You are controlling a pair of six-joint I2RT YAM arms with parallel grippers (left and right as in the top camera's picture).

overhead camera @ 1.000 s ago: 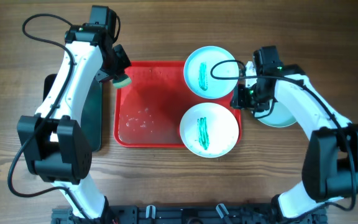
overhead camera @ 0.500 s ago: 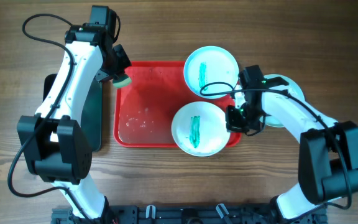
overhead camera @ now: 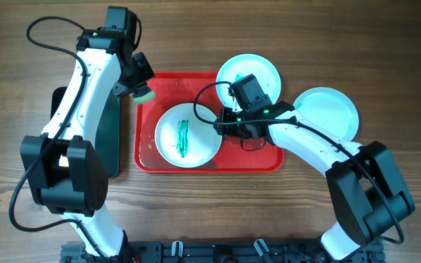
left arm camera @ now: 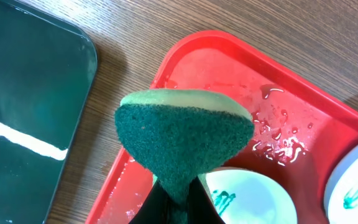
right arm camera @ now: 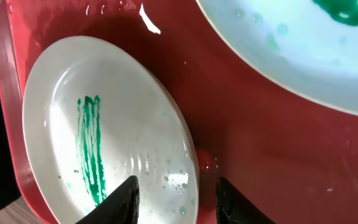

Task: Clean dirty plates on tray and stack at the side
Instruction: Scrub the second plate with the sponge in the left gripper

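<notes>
The red tray point(overhead camera: 262, 157) lies mid-table. One plate with a teal smear point(overhead camera: 187, 135) lies flat on its left half and shows in the right wrist view point(right arm camera: 104, 143) and the left wrist view point(left arm camera: 247, 199). A second smeared plate point(overhead camera: 258, 69) sits at the tray's back right corner, partly under my right arm. A third, clean plate point(overhead camera: 329, 112) lies on the table to the right. My right gripper point(overhead camera: 221, 126) is open, its fingers point(right arm camera: 180, 202) straddling the first plate's right rim. My left gripper point(overhead camera: 139, 86) is shut on a green sponge point(left arm camera: 185, 137) above the tray's back left corner.
A narrow black tray point(overhead camera: 119, 146) lies on the table left of the red tray, partly under my left arm; it fills the left of the left wrist view point(left arm camera: 23, 93). Water drops lie on the red tray floor point(left arm camera: 278, 143). Wooden table all round.
My right gripper has moved left across the tray, and the smeared plate has slid with it from the tray's front right to its left half. The left arm has not moved.
</notes>
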